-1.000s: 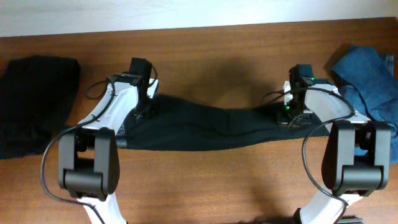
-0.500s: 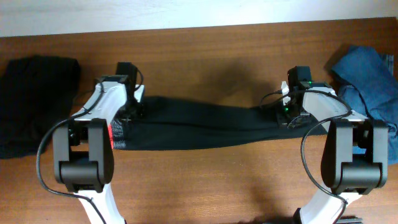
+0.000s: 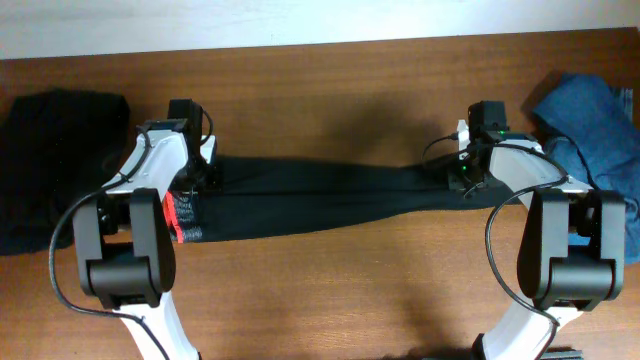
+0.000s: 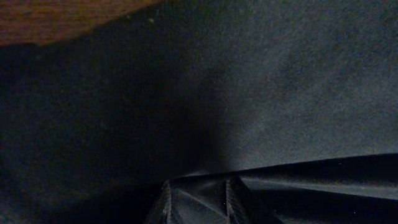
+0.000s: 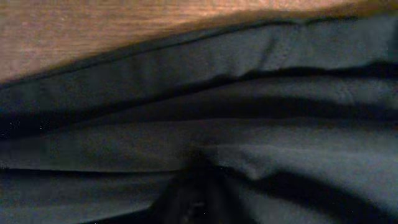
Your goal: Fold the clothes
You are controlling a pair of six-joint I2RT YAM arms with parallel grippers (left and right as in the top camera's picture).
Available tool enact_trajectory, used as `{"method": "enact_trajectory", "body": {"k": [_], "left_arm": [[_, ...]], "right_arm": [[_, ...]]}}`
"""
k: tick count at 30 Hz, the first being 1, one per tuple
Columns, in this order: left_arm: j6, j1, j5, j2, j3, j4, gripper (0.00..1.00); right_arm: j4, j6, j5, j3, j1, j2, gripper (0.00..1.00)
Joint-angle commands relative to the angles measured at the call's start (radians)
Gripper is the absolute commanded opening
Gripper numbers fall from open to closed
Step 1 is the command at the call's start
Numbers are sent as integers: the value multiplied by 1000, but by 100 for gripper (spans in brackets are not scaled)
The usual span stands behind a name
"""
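Observation:
The clothes (image 3: 320, 200), long black trousers, lie stretched in a taut band across the table. Their grey waistband with its red stripe (image 3: 181, 216) is at the left end. My left gripper (image 3: 203, 176) sits on the upper left corner of the trousers. In the left wrist view, black fabric (image 4: 249, 93) fills the frame and the fingers of the left gripper (image 4: 199, 190) stand apart over it. My right gripper (image 3: 468, 180) rests on the trousers' right end. There the cloth (image 5: 249, 137) hides the jaws, which are opening.
A crumpled black garment (image 3: 55, 165) lies at the table's left edge. A blue denim garment (image 3: 590, 130) lies at the far right, just beyond my right arm. Bare wood (image 3: 340, 290) stretches in front of the trousers.
My left gripper has moved left with the fabric, drawing the trousers out longer and straighter. The right gripper has stayed almost in place at the right end.

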Motion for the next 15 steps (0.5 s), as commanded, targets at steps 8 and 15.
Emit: {"method": "enact_trajectory", "body": {"k": [8,15], "left_arm": [[-10,-5,98,18,373,-255,36],[43,-115,245,19,498,-405,41]], "right_arm": [[-145,-3,-16,189,-21,33,58],[-284,8,-21,269,-21,32,76]]}}
